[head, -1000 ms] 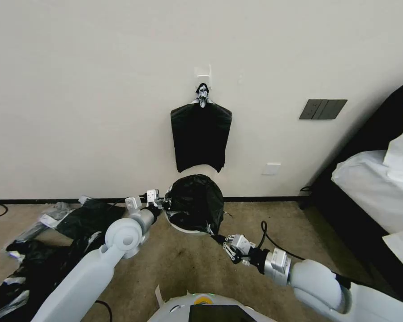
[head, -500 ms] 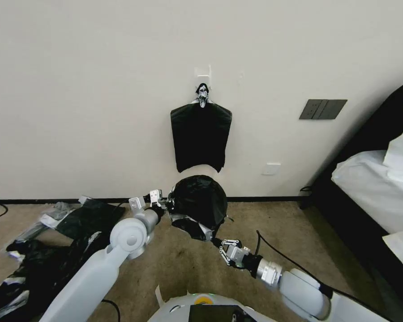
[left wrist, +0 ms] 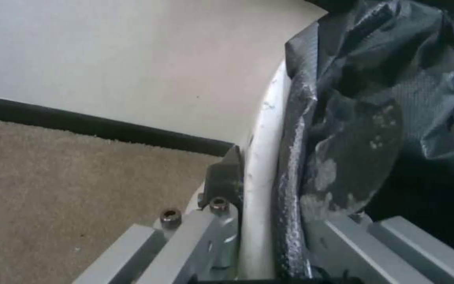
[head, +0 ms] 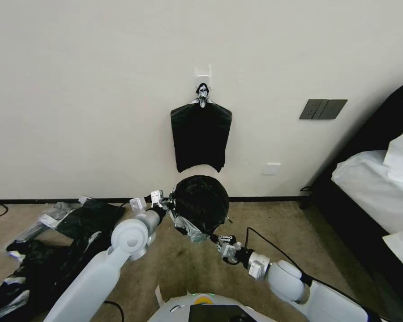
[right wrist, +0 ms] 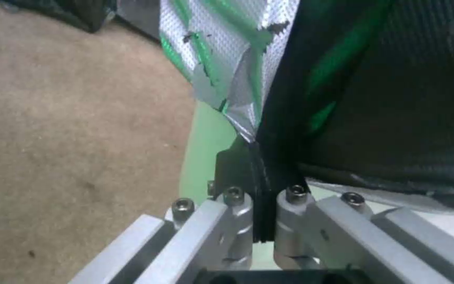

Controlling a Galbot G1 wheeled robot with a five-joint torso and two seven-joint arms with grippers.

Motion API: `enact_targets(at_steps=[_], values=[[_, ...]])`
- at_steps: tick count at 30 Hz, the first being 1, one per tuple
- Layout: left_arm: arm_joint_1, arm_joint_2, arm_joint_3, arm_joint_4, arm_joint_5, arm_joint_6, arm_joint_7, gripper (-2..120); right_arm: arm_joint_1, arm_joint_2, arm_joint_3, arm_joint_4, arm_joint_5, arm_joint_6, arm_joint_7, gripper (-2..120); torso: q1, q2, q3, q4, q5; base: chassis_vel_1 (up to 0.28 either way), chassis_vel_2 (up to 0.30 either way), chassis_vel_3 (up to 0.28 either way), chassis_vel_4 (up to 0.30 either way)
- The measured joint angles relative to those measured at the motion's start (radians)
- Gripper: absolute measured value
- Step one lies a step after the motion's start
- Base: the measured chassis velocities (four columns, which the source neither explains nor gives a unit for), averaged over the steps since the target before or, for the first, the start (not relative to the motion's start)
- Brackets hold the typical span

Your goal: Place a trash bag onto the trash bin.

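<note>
Trash bag [head: 200, 202] draped over trash bin [left wrist: 261, 173] by the wall. Left gripper [head: 165, 205] clamps bin rim and bag edge together; right gripper [head: 216, 239] pinches bag's lower edge, apparently taut.

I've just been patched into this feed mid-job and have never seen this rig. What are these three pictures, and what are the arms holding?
The wide picture comes from the robot's head, looking down at a carpeted floor by a wall. The other two come from cameras on its wrists. Both arms reach to a small white trash bin draped in a black trash bag. The left gripper clamps the bin's rim and the bag's edge together. The right gripper is shut on a pinched fold of the bag at the near side. Another black bag bundle hangs on the wall, and loose plastic sheets lie on the floor to the left.
</note>
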Motion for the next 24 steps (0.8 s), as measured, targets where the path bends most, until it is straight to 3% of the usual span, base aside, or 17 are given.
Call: enact_targets(at_steps=[15, 20, 24], values=[[-0.046, -0.001, -0.003, 0.099, 0.002, -0.005, 0.005, 2, -0.219, -0.067, 0.136, 0.191, 0.163, 0.097, 0.062, 52, 0.000, 0.000, 0.000, -0.0003, -0.0002, 0.000, 0.000, 0.000, 0.000], [-0.045, 0.004, -0.002, 0.092, 0.004, -0.005, 0.005, 2, -0.232, -0.051, 0.133, 0.244, 0.238, 0.056, 0.079, 69, 0.000, 0.000, 0.000, -0.0003, -0.0004, 0.000, 0.000, 0.000, 0.000], [-0.044, 0.004, 0.011, 0.073, 0.006, -0.005, 0.001, 2, -0.160, -0.001, 0.083, 0.238, 0.246, -0.012, 0.081, 89, 0.000, 0.000, 0.000, -0.0001, 0.0000, 0.000, 0.000, 0.000, 0.000]])
